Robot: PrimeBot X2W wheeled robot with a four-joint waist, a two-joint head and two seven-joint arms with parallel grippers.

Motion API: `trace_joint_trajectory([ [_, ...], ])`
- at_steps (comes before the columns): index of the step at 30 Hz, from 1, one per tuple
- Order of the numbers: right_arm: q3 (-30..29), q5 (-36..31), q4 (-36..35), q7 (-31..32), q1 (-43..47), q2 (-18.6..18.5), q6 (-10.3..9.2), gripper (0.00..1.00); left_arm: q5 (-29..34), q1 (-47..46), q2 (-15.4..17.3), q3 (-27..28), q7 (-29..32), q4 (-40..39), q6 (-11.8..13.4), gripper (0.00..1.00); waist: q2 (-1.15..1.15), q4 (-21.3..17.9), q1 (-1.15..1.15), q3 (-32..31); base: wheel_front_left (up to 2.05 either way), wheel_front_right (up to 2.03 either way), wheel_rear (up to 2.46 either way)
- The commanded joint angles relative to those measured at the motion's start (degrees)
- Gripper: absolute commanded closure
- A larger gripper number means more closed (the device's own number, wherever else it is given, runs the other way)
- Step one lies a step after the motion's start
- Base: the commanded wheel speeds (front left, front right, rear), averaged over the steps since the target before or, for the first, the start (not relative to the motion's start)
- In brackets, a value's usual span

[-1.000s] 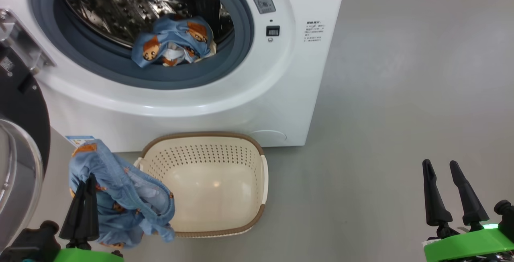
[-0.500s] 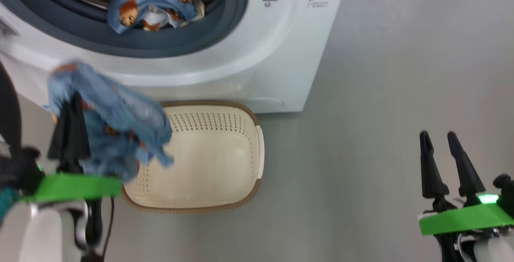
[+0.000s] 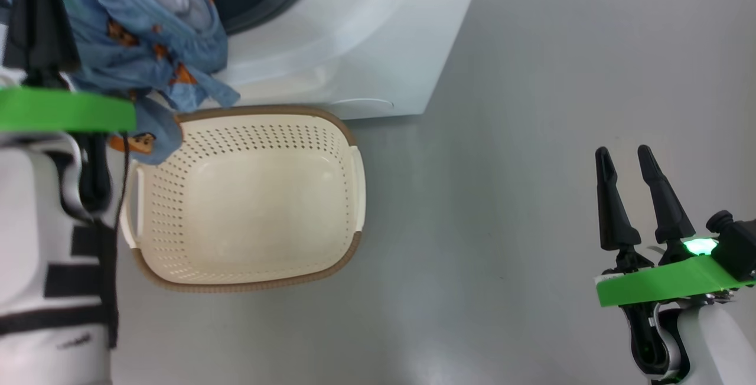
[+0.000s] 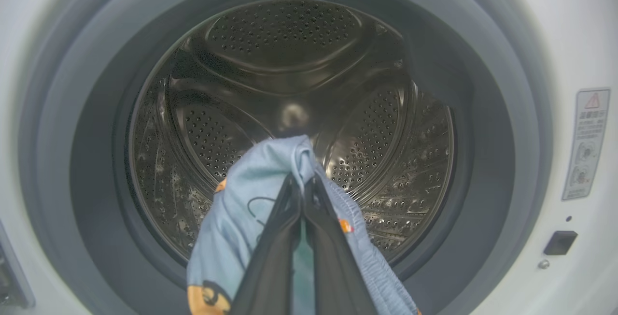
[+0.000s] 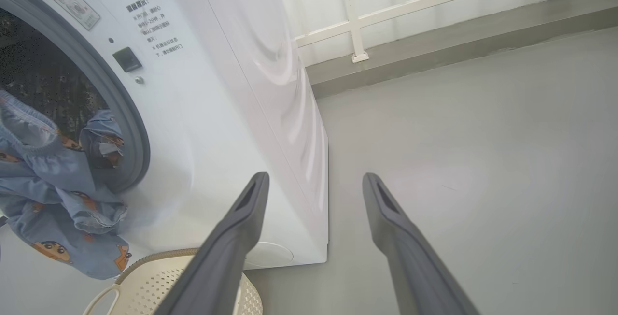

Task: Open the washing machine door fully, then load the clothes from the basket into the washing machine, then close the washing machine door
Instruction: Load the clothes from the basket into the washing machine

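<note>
In front of the big white front-loading washing machine [image 3: 354,36], my left tool [image 4: 301,184] is pinched tight on a light-blue fabric garment printed with brown-orange cartoon bears [image 4: 241,208]. It holds the cloth level with the machine's mouth, just short of the grey rubber gasket [image 4: 483,160] and the perforated steel drum [image 4: 289,64]. The cloth drapes over both fingers, so I can't see how much sits between them, and in the head view the top edge cuts off the fingertips. A second garment [image 5: 101,136] of the same print lies inside the machine at the lip, partly hidden behind the held one. Below the machine's front, on the grey floor [image 3: 531,137], the small cream-white perforated plastic basket [image 3: 354,196] with a brown rim shows its bare bottom. I can't tell whether it touches the machine. My right tool [image 3: 623,152] hangs well apart from the machine, past its right corner, fingers spread wide and gripping nothing.
</note>
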Motion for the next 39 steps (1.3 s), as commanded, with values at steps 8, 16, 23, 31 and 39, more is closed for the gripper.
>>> trace_joint_trajectory([
  [8,1.8,-0.9,-1.4,-0.5,-2.3,1.0,0.33,0.00,-2.9,-13.4,5.2,-2.4,-0.3,12.5,0.0,1.00,0.00,-3.8,0.00,4.3,0.00,0.00,0.00],
  [16,2.5,-0.5,-1.7,-0.5,-3.8,2.7,0.33,0.00,-5.2,-22.4,8.6,-3.9,-0.3,25.6,0.0,1.00,0.00,-7.9,0.00,6.9,0.00,0.00,0.00],
  [23,3.1,-0.2,-2.0,-0.5,-3.9,3.7,0.33,0.00,-8.3,-27.5,12.2,-6.3,-0.3,34.7,0.0,1.00,0.00,-11.0,0.00,8.5,0.00,0.00,0.00],
  [31,4.0,0.0,-2.5,-0.5,-4.5,4.3,0.33,0.00,-8.7,-32.9,15.3,-11.0,-0.2,40.7,0.0,1.00,0.00,-13.1,0.00,10.6,0.00,0.00,0.00],
  [39,4.3,0.2,-3.2,-0.5,-5.1,4.5,0.33,0.00,-8.6,-37.3,18.3,-9.9,-0.3,28.7,0.0,1.00,0.00,-14.1,0.00,12.4,0.00,0.00,0.00],
])
